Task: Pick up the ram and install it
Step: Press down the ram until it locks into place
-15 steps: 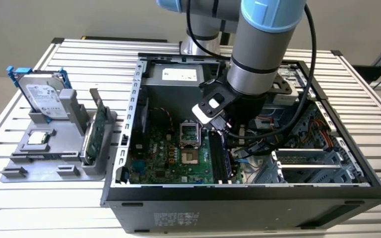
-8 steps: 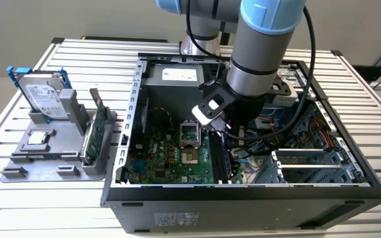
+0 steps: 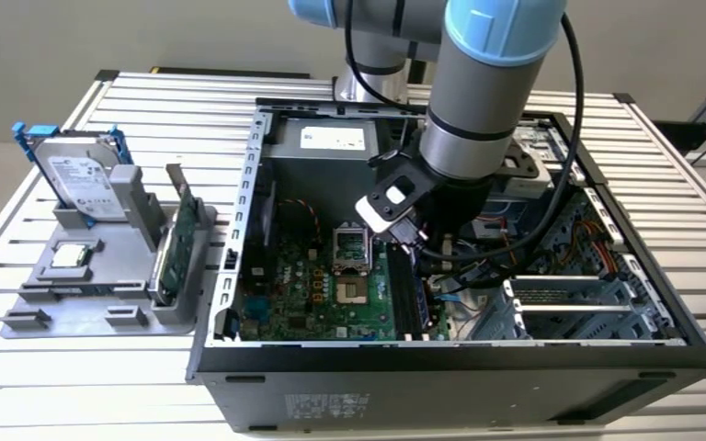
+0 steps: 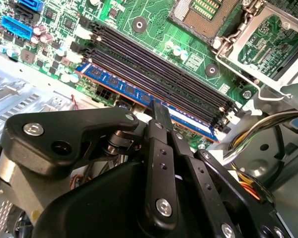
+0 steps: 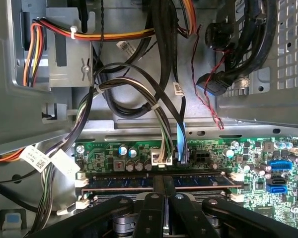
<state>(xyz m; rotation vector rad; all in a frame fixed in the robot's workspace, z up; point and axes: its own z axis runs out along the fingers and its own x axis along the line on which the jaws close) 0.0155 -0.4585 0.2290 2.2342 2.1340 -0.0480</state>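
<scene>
We are watching the arm [image 3: 482, 92] reaching down into the open computer case [image 3: 451, 349] in the exterior view, with the gripper [image 3: 417, 246] sitting low over the green motherboard [image 3: 316, 294], just toward the exterior view's right of the processor socket [image 3: 348, 248].

In the second wrist view, the gripper [image 4: 159, 111] is showing its two black fingers [image 4: 161, 148] pressed close together, their tips meeting the top edge of the ram [image 4: 134, 94]. The ram is lying lengthwise in the memory slot nearest the gripper, a thin stick with a blue-looking face and a row of dark chips, beside the empty black slots [image 4: 159, 64] that are running parallel to it. The fingers are clamping on the stick near its middle, with ram extending to both sides of them.

In the first wrist view, we are seeing the same thing from the other side: the gripper [image 5: 164, 191] is closing on the ram [image 5: 198, 181] at mid-length, and the stick is standing on edge between the white latches [image 5: 234, 176] at the slot ends. Bundled cables [image 5: 154, 99] are hanging above the board's edge.

Off on the table [image 3: 144, 101], at the exterior view's left, a grey holder [image 3: 108, 294] is carrying a hard drive [image 3: 84, 179] with blue rails and a green expansion card [image 3: 172, 253], well apart from the gripper.
</scene>
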